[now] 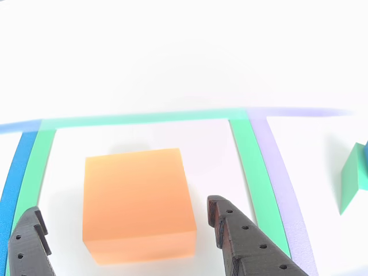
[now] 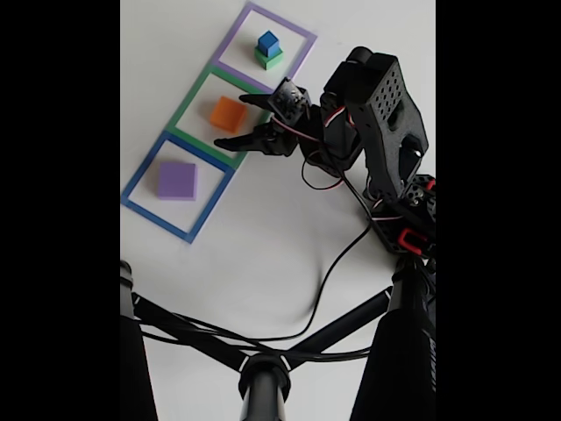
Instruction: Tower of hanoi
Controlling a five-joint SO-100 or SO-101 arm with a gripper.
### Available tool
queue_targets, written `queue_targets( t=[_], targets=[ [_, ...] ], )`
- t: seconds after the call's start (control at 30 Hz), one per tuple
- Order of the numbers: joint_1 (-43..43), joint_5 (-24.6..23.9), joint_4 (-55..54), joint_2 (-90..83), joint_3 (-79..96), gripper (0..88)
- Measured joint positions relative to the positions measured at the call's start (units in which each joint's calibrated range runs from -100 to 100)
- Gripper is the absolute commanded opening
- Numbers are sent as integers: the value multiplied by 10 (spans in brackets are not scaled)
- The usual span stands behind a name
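Note:
An orange block (image 1: 135, 195) (image 2: 227, 113) rests flat inside the green tape square (image 1: 253, 161) (image 2: 188, 101). My gripper (image 1: 123, 207) (image 2: 230, 121) is open, its two dark fingers straddling the block on either side without touching it. In the fixed view a small blue cube (image 2: 267, 40) is stacked on a wider green block (image 2: 270, 60) inside the purple tape square (image 2: 298, 35). That green block (image 1: 352, 178) also shows at the right edge of the other view. A flat purple block (image 2: 177, 180) lies in the blue tape square (image 2: 140, 175).
The black arm body (image 2: 386, 123) reaches in from the right of the fixed view. A black cable (image 2: 324, 281) trails across the white table towards dark stand legs (image 2: 263, 368) at the bottom.

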Motion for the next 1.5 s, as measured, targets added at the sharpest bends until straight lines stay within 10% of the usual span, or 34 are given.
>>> queue_targets(
  t=[1.07, 1.5],
  targets=[
    [-11, 0, 17, -4, -9, 112],
    [-24, 0, 476, -418, -25, 112]
  ],
)
